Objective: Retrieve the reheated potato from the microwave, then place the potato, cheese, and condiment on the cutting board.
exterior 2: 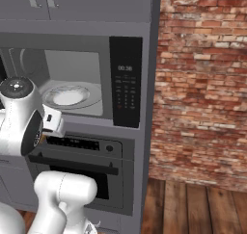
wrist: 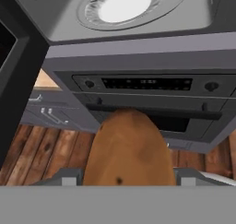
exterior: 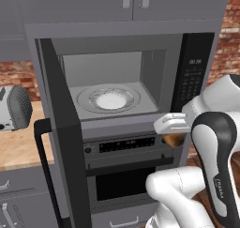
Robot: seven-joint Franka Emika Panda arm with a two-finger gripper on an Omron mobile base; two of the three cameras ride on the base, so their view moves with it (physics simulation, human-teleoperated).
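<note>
Gripper (exterior: 174, 137) sits just outside the microwave (exterior: 117, 72) mouth, below the cavity's front sill and in front of the oven (exterior: 124, 175) underneath. It is pinching the potato (wrist: 130, 149): in the hand view the brown lump stands between the two finger tips, pressed on both flanks, and in the left base view a sliver of brown shows directly under the white hand.

Potato's long axis runs along the gripper's line of sight, away from the hand, not across the fingers (a lengthwise hold, so the far end overhangs the tips).

Microwave door (exterior: 63, 142) is swung wide on the left side. The turntable (exterior: 108, 99) inside carries a dish with a white centre and a clear rim.

Key relation for the next move: the load is already out of the cavity, so what matters is where the cutting board lies from here. I cannot say which way, so the carry would have to start with a swing or a drive away from the appliance column.

Hard to make out:
- Fingers themselves are mostly cut off at the bottom of the hand view.
- In the right base view the arm's own wrist blocks the potato.
- A light wooden counter (exterior: 18, 147) shows left of the door, with a toaster (exterior: 16, 107) on it.
</note>
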